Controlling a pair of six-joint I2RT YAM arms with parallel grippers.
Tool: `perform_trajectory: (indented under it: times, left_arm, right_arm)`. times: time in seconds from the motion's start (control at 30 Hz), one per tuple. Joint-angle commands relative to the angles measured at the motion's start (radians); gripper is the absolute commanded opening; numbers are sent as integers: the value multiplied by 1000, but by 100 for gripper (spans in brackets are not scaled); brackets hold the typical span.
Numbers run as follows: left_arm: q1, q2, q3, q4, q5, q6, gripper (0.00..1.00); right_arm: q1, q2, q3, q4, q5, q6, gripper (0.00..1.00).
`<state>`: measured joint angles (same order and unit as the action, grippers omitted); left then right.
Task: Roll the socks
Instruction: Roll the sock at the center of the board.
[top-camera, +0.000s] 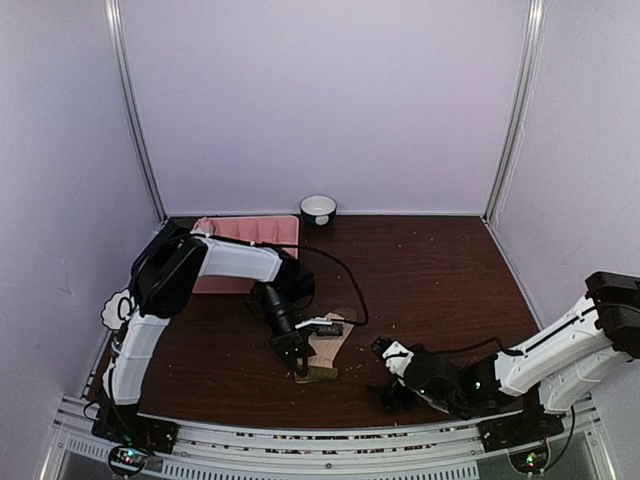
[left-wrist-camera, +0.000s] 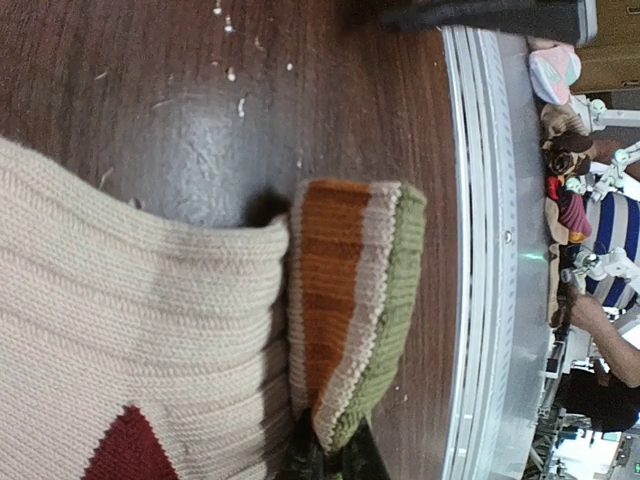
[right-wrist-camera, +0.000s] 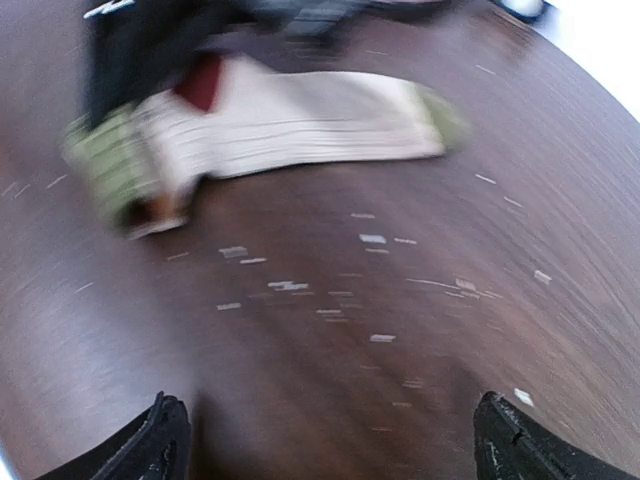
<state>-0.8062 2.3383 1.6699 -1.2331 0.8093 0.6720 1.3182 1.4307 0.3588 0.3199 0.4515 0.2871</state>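
Observation:
One tan sock (top-camera: 330, 347) lies flat on the dark table just ahead of the arm bases. It has a maroon patch and a cuff (left-wrist-camera: 350, 300) striped orange, tan and green. The cuff end is folded back onto the sock's body. My left gripper (top-camera: 300, 368) points down at the near end, and in the left wrist view the left gripper (left-wrist-camera: 335, 462) is shut on the folded cuff. My right gripper (top-camera: 386, 372) hovers low to the right of the sock, apart from it. The blurred right wrist view shows the right gripper (right-wrist-camera: 340, 445) wide open over bare wood, with the sock (right-wrist-camera: 290, 120) ahead.
A pink divided tray (top-camera: 250, 232) sits at the back left, partly under the left arm. A small white bowl (top-camera: 318, 208) stands by the back wall. The metal rail (left-wrist-camera: 480, 250) of the table's near edge runs close to the cuff. A pink and teal soft thing (left-wrist-camera: 555, 72) lies beyond it.

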Motion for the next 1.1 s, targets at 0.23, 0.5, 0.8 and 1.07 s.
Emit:
perform_trajectory:
  times: [0.23,0.5,0.8,1.07]
  left_arm:
    - [10,122,50,-55,-111,-46,1]
    - [13,136,53,-31,-181,-73,1]
    - [13,142,55,-33,-201,-49,3]
    - [30,37,8,39,-176,-24,33]
  right_arm:
    - [45,227,225,187,-354,-481,94]
    - [-43,376,364,140,-504,-550,66]
    - [-129,459,422,79,-570,-571,47]
    - [-156,512,459,-39,-699,-539,12]
